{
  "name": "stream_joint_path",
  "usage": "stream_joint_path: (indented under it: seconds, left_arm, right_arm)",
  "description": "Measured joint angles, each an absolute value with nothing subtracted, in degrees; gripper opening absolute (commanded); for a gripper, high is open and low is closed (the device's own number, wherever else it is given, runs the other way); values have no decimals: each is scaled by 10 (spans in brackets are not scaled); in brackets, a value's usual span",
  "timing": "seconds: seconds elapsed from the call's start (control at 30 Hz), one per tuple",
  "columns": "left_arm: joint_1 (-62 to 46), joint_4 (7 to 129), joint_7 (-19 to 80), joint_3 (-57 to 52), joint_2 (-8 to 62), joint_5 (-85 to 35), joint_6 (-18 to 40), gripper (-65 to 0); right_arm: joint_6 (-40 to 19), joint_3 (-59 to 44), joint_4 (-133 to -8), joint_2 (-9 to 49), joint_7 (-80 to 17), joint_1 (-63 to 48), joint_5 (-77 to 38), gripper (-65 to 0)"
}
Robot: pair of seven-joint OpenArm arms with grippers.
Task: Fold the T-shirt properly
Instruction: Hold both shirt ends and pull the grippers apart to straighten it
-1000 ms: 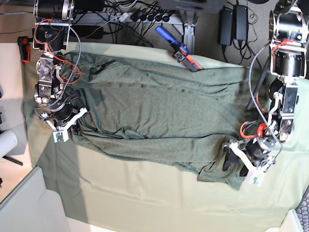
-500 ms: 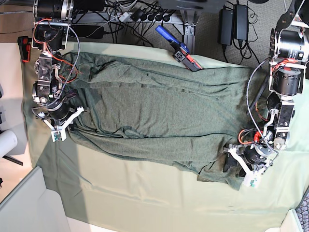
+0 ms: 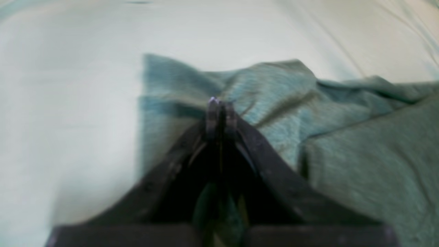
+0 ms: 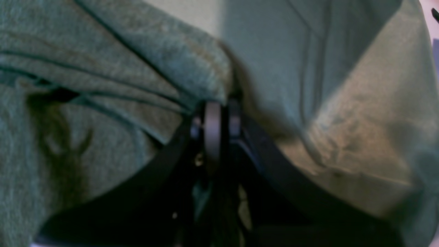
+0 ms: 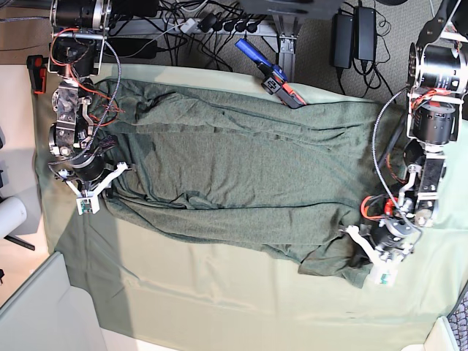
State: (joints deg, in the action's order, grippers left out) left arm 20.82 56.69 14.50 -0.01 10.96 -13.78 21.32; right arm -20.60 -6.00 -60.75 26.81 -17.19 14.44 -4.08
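The dark olive T-shirt (image 5: 241,168) lies spread and wrinkled across the pale green table covering (image 5: 219,292). At its lower right corner my left gripper (image 5: 360,248) is down on the fabric. The left wrist view shows that gripper (image 3: 219,109) shut, with the T-shirt (image 3: 360,154) bunched around its tips at the cloth's edge. My right gripper (image 5: 110,178) sits at the shirt's left end. In the right wrist view it (image 4: 216,116) is shut on gathered folds of the T-shirt (image 4: 103,68), with the pale covering (image 4: 360,103) beyond.
A blue and red tool (image 5: 272,74) lies at the table's back edge. Cables and black power bricks (image 5: 355,33) sit behind the table. A red object (image 5: 35,73) and a white roll (image 5: 10,216) are off the left side. A grey panel (image 5: 36,307) fills the lower left corner.
The left gripper's fingers, spread over the shirt's lower right corner a second ago, have closed on the fabric. The right gripper has shifted slightly, still shut on the left end.
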Motion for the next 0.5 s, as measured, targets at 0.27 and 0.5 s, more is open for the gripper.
stream_joint_path:
  seconds: [0.27,0.5]
  left_arm:
    - [161,628,210,-93,112,-214,327,-650]
    - [74,755,212,-93,111,-230,365,-650]
  right_arm:
    - [-206,-60,-608,268,-172,144,-42,-650]
    - [-206,-60,-608,268,-173,144,-43,-650]
